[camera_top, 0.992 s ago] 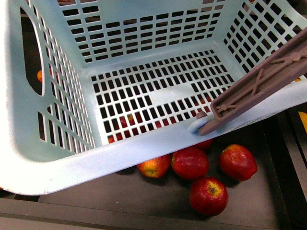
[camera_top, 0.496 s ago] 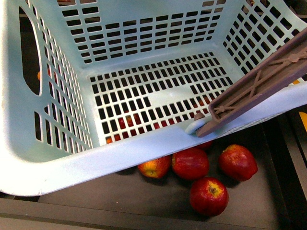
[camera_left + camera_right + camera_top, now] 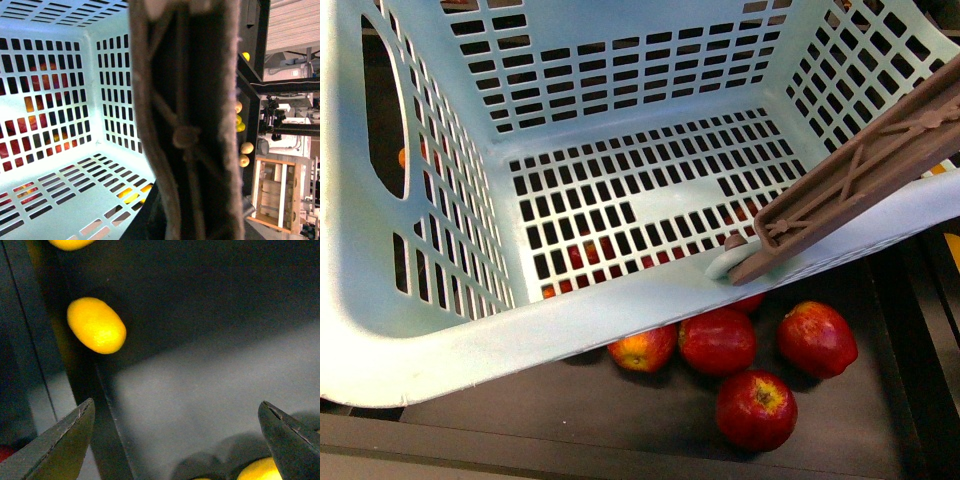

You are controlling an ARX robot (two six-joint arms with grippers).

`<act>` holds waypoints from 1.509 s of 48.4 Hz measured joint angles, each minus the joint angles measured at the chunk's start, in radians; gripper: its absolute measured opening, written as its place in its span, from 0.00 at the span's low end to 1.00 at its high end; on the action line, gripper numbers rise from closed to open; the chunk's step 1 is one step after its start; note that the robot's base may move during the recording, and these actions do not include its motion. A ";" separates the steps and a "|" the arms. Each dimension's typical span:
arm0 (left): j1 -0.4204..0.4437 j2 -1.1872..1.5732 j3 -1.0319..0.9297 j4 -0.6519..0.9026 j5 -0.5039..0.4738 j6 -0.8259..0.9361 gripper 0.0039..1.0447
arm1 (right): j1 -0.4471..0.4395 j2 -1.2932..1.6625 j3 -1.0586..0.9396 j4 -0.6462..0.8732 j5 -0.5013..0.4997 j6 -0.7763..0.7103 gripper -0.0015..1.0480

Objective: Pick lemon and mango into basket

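The basket [image 3: 440, 350] fills most of the front view, tilted, its near rim running low across the picture and its slotted floor bare. At the far left, through the oval cut-out in its left wall [image 3: 345, 200], a small orange fruit [image 3: 403, 157] shows behind the basket. Red shapes show through the floor slots. To the right, the brown ribbed handle [image 3: 860, 175] slants from the near rim up toward the right edge. Below the rim, red apples [image 3: 756, 409] lie close together on a dark surface [image 3: 520, 400], outside the basket.

In the left wrist view the basket's inner walls [image 3: 92, 90] glow pale, with red and yellow patches behind the slots. The handle [image 3: 190, 135] crosses that view very close to the camera. Beyond it, small yellow fruits [image 3: 246, 148] sit along a dark shelf edge. The left gripper's dark fingers show at the bottom of that view, on either side of the handle.

In the right wrist view the right gripper [image 3: 176, 404] is spread wide with nothing between its dark fingers [image 3: 65, 445]. Beyond it a smooth yellow-orange oval fruit with blunt ends, seemingly the mango [image 3: 96, 325], lies on a dark floor beside a divider, well apart from the fingers. Another yellow fruit [image 3: 257, 471] peeks in near one fingertip; which kind I cannot tell.
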 joint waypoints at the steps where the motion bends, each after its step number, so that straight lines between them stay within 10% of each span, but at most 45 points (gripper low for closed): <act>1: 0.000 0.000 0.000 0.000 0.000 0.000 0.04 | -0.010 0.040 0.030 -0.006 -0.018 -0.032 0.92; 29: 0.000 0.000 0.000 0.000 -0.004 0.001 0.04 | -0.071 0.455 0.447 -0.187 -0.348 -0.352 0.92; 73: 0.000 0.000 0.000 0.000 0.000 0.000 0.04 | 0.054 0.615 0.698 -0.303 -0.384 -0.454 0.92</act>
